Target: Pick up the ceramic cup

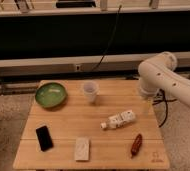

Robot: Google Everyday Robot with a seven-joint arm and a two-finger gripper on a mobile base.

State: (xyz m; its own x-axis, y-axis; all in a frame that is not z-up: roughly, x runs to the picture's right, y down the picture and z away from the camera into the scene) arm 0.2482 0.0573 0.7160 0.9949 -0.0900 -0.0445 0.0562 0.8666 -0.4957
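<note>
The ceramic cup is a small whitish handleless cup. It stands upright at the back middle of the wooden table, just right of the green bowl. My white arm reaches in from the right and bends down at the table's back right corner, well to the right of the cup. The gripper is tucked behind the arm's lower end there and does not show. Nothing is held, and the cup stands free with nothing touching it.
A white labelled bottle lies on its side right of centre. A black phone, a pale flat packet and a reddish-brown item lie along the front. A dark wall with a cable stands behind.
</note>
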